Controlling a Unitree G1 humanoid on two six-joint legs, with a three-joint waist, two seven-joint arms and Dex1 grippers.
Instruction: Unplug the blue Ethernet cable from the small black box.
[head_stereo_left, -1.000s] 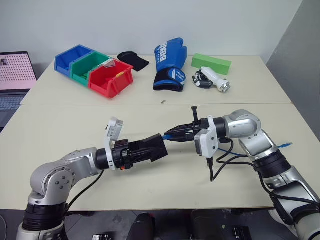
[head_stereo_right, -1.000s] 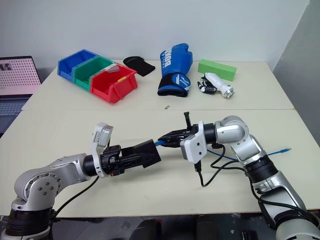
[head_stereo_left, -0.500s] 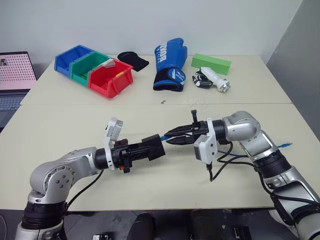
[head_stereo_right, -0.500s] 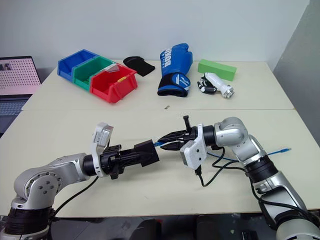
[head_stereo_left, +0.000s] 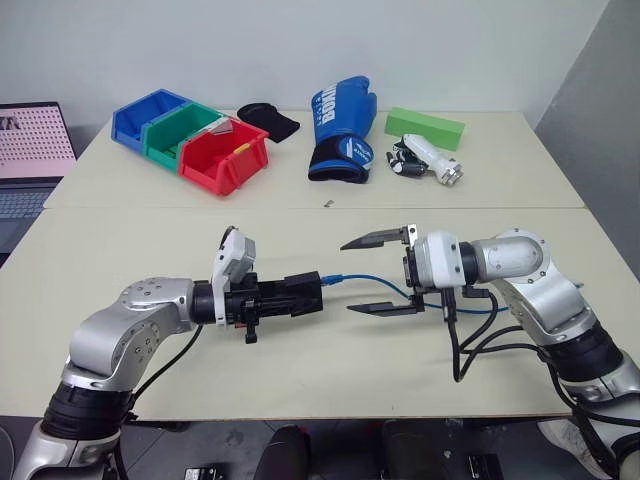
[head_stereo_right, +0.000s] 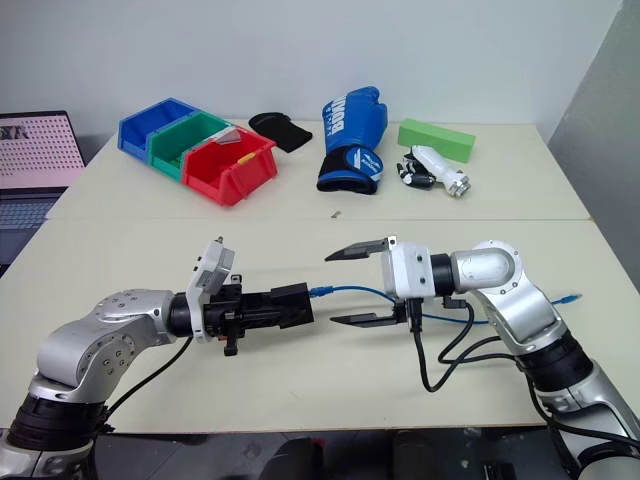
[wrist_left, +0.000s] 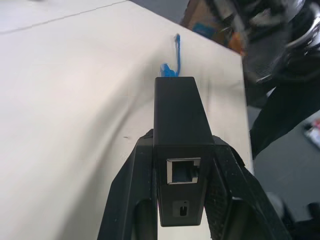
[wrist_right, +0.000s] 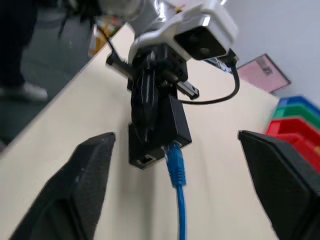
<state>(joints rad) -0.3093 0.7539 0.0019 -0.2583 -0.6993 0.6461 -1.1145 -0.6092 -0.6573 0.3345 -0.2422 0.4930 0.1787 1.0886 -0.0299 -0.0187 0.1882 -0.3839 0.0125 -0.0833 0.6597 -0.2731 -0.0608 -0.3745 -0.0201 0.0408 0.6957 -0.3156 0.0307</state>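
Presently the small black box (head_stereo_left: 303, 296) sits mid-frame, clamped in our left end effector (head_stereo_left: 300, 297). The blue Ethernet cable (head_stereo_left: 368, 280) apparently remains plugged, running rightward between the spread fingers of the right end effector (head_stereo_left: 366, 274), which grips nothing.

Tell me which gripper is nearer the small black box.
Left. The left gripper is shut on the small black box, holding it above the table. The right gripper stands open a short way off, its fingers above and below the blue Ethernet cable, which is still plugged in.
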